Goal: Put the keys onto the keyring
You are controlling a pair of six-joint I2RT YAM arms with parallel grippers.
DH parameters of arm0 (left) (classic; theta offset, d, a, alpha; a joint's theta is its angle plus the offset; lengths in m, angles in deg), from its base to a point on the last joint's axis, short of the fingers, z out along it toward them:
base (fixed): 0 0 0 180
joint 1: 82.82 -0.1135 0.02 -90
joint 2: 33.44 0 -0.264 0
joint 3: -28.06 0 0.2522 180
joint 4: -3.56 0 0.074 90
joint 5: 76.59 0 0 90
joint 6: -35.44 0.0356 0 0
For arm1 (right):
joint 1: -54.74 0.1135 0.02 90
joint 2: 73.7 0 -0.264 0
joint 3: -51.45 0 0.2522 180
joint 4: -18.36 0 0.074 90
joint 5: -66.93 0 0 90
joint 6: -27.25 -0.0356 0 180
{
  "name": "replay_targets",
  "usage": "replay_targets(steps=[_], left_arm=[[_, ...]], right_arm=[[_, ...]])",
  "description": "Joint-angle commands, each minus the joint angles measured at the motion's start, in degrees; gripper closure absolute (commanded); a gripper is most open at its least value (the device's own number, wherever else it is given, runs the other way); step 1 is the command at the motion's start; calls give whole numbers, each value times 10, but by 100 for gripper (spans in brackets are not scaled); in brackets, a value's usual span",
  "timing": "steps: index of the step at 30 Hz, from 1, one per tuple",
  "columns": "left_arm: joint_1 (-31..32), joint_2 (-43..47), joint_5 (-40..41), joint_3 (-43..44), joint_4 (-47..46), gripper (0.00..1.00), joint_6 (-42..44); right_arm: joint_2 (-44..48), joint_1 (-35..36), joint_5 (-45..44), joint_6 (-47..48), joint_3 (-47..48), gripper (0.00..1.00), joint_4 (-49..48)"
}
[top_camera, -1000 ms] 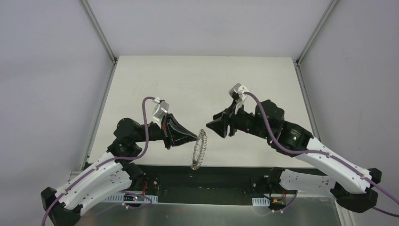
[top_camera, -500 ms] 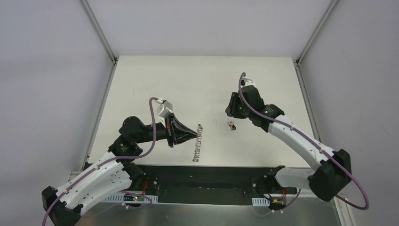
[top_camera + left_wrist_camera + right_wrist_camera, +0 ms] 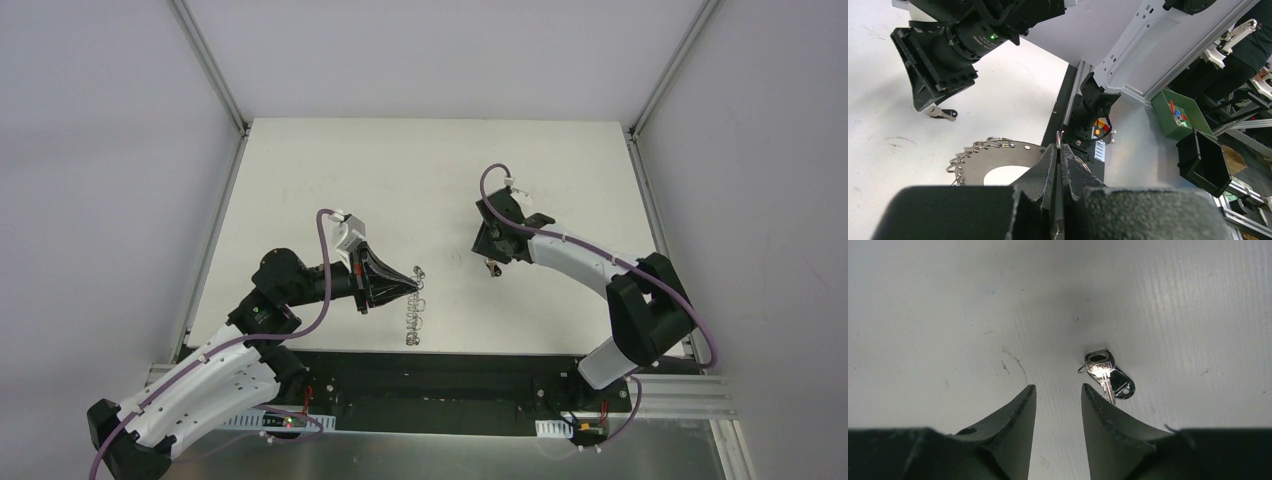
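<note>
- Silvery metal keyring (image 3: pixel 414 318) sits lower centre in the top view, near the table's (image 3: pixel 400 170) near edge. It shows edge-on and runs from the left claw's tip toward the bottom of the frame. Can't tell if its low end rests on the table.
- Left gripper (image 3: pixel 1059 150) is clamped tight on a thin bit of the ring's rim. The left wrist view shows the flat plate, wide hole and wire loops fanned out left of the fingers. My read: it's pinched at the edge so the loops stay exposed toward the other arm and the floppy ring doesn't wander.
- Keys (image 3: pixel 1108 375) are one small silver-and-dark piece lying flat on the white surface. That's centre-right in the top view, well apart from the ring. In the right wrist view it's right of centre, just beside the right-hand finger and outside the gap.
- Right gripper (image 3: pixel 492 252) points down at the table right by the key. Jaws are part-open with nothing between them.
- Judgement: pick not made yet. The claw needs a small sideways shift so the key falls between the fingers. It's flat and thin, so it'll likely slip.
</note>
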Motion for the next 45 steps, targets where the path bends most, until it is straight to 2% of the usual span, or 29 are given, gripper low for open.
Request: replay_targets(steps=[1, 12, 36, 40, 45], left_arm=[[-1, 7, 9, 1, -24, 100, 7], [-2, 11, 6, 1, -23, 100, 2], [-1, 4, 4, 5, -21, 100, 2], [-2, 3, 3, 5, -20, 100, 2], [-2, 3, 4, 6, -20, 100, 3]], right_arm=[[-10, -3, -42, -68, 23, 59, -2], [-50, -17, -50, -121, 34, 61, 24], [-75, -25, -9, -122, 34, 75, 30], [-78, -26, -6, -119, 34, 80, 30], [-80, -29, 0, -115, 32, 100, 28]])
